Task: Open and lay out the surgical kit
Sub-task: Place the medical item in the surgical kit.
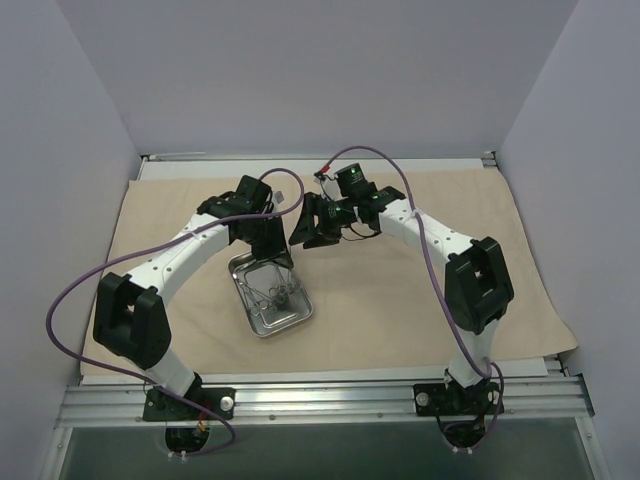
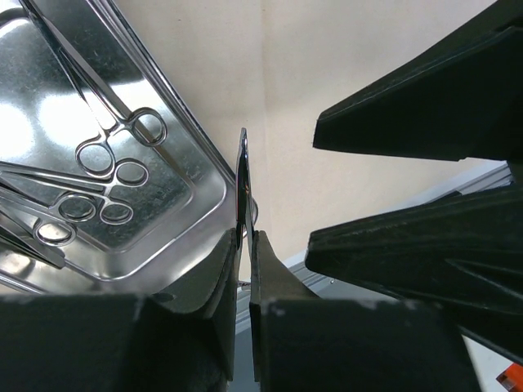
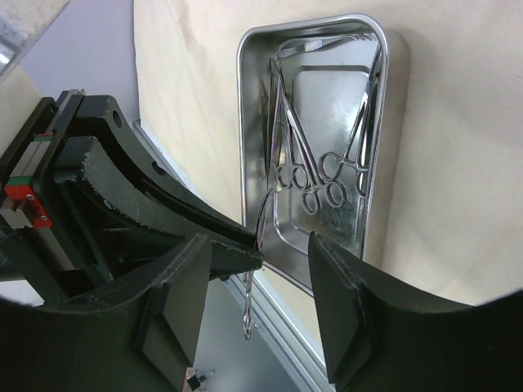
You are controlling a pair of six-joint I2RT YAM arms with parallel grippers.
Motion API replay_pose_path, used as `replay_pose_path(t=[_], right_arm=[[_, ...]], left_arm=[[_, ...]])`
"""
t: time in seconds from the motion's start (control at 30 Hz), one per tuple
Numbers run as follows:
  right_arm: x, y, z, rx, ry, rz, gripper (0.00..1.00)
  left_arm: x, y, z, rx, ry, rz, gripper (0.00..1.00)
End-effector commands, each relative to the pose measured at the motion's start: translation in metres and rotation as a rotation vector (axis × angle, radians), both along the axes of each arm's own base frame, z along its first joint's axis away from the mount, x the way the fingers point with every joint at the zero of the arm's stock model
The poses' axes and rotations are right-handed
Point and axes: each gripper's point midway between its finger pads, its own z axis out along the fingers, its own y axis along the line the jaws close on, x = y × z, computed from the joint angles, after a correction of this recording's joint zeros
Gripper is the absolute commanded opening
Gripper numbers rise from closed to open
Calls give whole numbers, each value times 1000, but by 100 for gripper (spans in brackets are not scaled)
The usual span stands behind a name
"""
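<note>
Pale lavender-grey flat wall panels [image 1: 320, 70] enclose a white tabletop [image 1: 450, 165] on the back and both sides, under even, soft light that throws only faint shadows. A ribbed silver aluminium rail [image 1: 320, 400] spans the near edge, with a dull grey-green surface [image 1: 320, 450] below it.

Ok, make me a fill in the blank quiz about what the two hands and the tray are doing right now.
The left hand is shut on one forceps, while ___ more lie in the steel tray.
The right hand is ___, gripping nothing.
The steel tray sits on the cloth wrap, nearer the ___ arm's base.
Missing words: three, open, left.
</note>
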Motion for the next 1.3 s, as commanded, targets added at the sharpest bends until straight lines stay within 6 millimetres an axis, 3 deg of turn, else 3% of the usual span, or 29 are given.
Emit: replay_pose_path(t=[0.0, 0.5, 0.63, 0.7, 0.83, 0.9, 0.97, 1.0, 1.1, 1.27], right_arm=[[5, 11, 8, 22, -21, 4, 50], [0, 27, -4, 28, 8, 41, 38], [-3, 29, -7, 33, 20, 61, 31], [-5, 30, -9, 31, 26, 69, 24], [-7, 31, -9, 40, 18, 101, 0], [-9, 31, -11, 36, 20, 115, 0], [-8, 30, -11, 34, 2, 128, 0], [-6, 26, -12, 26, 3, 123, 0], [2, 15, -12, 23, -10, 111, 0], [26, -23, -22, -4, -13, 50, 0]], left_arm=[[13, -13, 34, -75, -101, -15, 2], [14, -16, 37, -95, -107, -16, 2], [16, -17, 36, -96, -108, -15, 2], [18, -18, 36, -97, -107, -15, 2], [21, -21, 35, -100, -105, -16, 2], [23, -22, 37, -109, -105, -19, 3], [24, -23, 36, -112, -101, -21, 11], [25, -22, 37, -112, -102, -16, 26], [30, -17, 42, -120, -121, -6, 47], [35, 7, 46, -111, -137, 25, 56]])
